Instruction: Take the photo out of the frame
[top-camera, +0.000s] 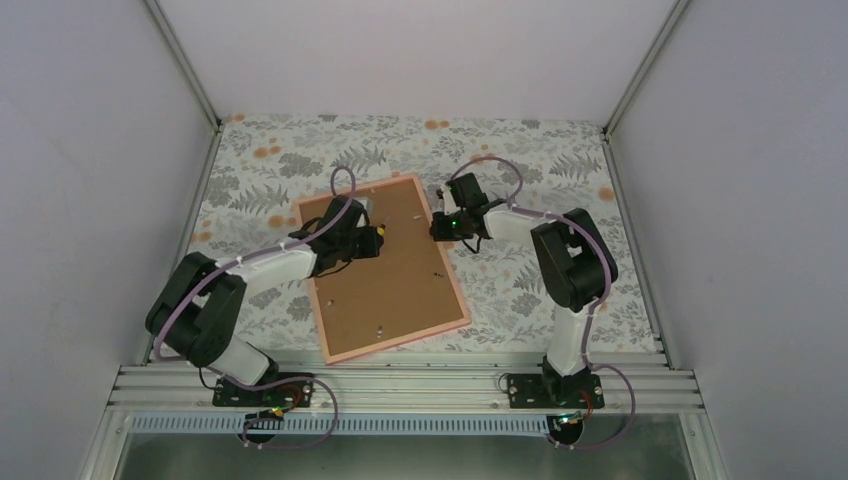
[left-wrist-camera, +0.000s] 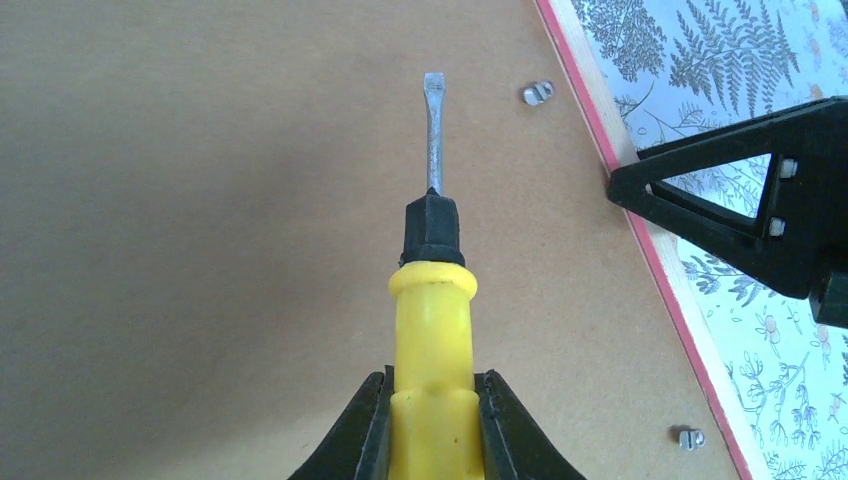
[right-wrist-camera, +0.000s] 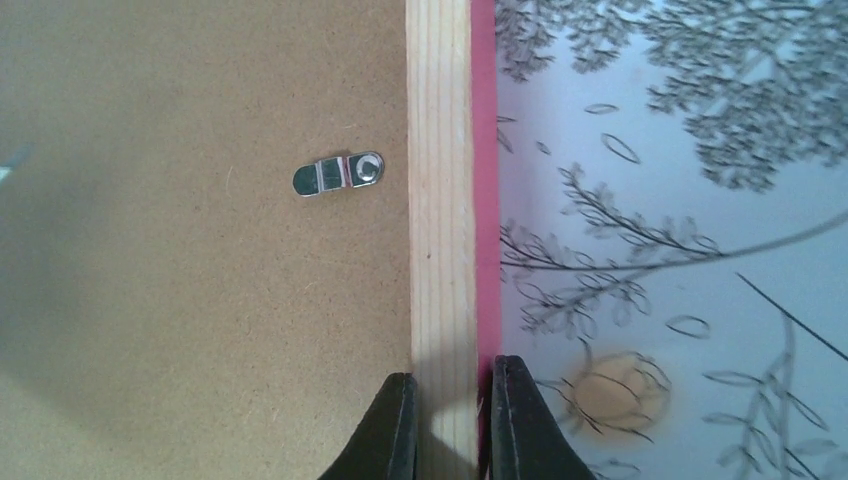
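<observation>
- Nearest the arm bases, the frame (top-camera: 455, 285) lay face down on the desk (top-camera: 500, 290), slightly askew. Its brown backing board (top-camera: 385, 285) faced up and was still seated inside the pink rim.
- You could not see the photo in any view. My judgement was that it sat under that board, so none of it had come out yet.
- Further in, your left fingers (top-camera: 366, 238) were clamped on the yellow handle of a flat-blade screwdriver (left-wrist-camera: 432, 300). They held it over the middle of the board, with the blade pointing toward the frame's right rail.
- The blade tip was near a small metal clip (left-wrist-camera: 538, 93) just inside that rail but not touching it. Whether the tip rested on the board or hung above it could not be told.
- In the right wrist view, that clip lay flat across the board with its screw end toward the rail. It looked to be turned inward, no longer pinning the board down.
- At about the same depth, your right fingers (top-camera: 443, 228) were closed on the right rail, one on the bare wood and one on the pink outer side. I took that as steadying the frame.
- As I read it, you were early in the task. The clips in view were already turned inward, but the board still had to be lifted, and the photo drawn free.
</observation>
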